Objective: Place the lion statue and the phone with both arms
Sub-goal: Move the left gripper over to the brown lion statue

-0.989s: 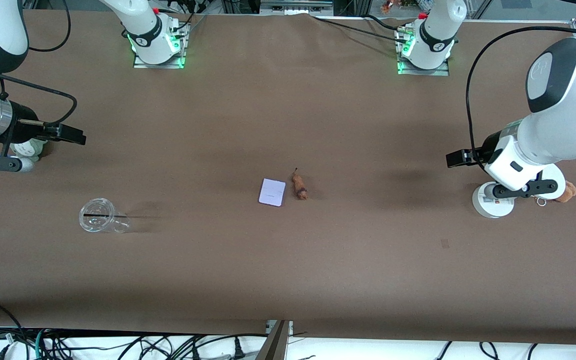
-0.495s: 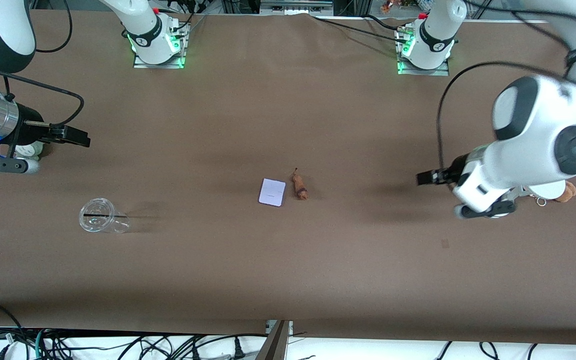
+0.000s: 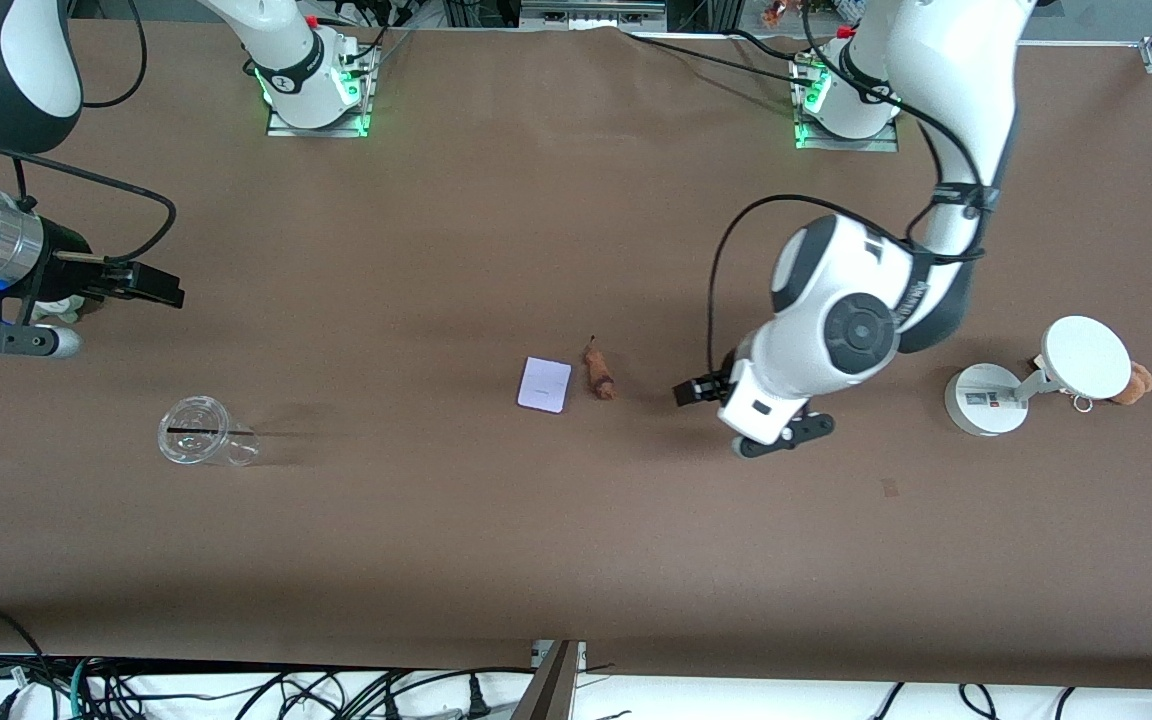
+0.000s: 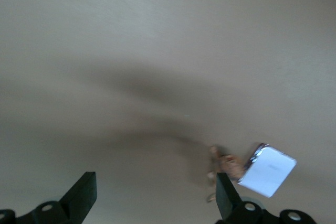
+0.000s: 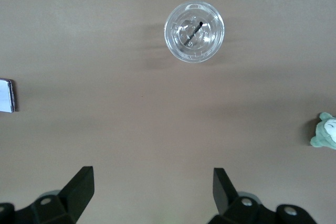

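Note:
The lion statue [image 3: 598, 373], a tiny orange-brown figurine, lies on the brown table next to the phone [image 3: 544, 385], a flat pale lavender slab. My left gripper [image 3: 693, 390] is open and empty, well above the table just toward the left arm's end from the lion. In the left wrist view the lion [image 4: 226, 163] and phone [image 4: 266, 170] lie ahead of the open left gripper [image 4: 155, 182], off toward one finger. My right gripper [image 3: 151, 285] is open and empty at the right arm's end. The right wrist view shows this gripper [image 5: 153, 176] over bare table, with the phone's edge [image 5: 5, 95] in view.
A clear plastic cup [image 3: 198, 432] with a straw stands nearer the front camera than the right gripper. A grey-green plush [image 5: 326, 131] sits under the right arm. A round white stand [image 3: 986, 400] and a tan plush [image 3: 1136, 382] are at the left arm's end.
The left arm has swung from over the white stand toward the table's middle, close to the lion. The right gripper has edged slightly toward the middle.

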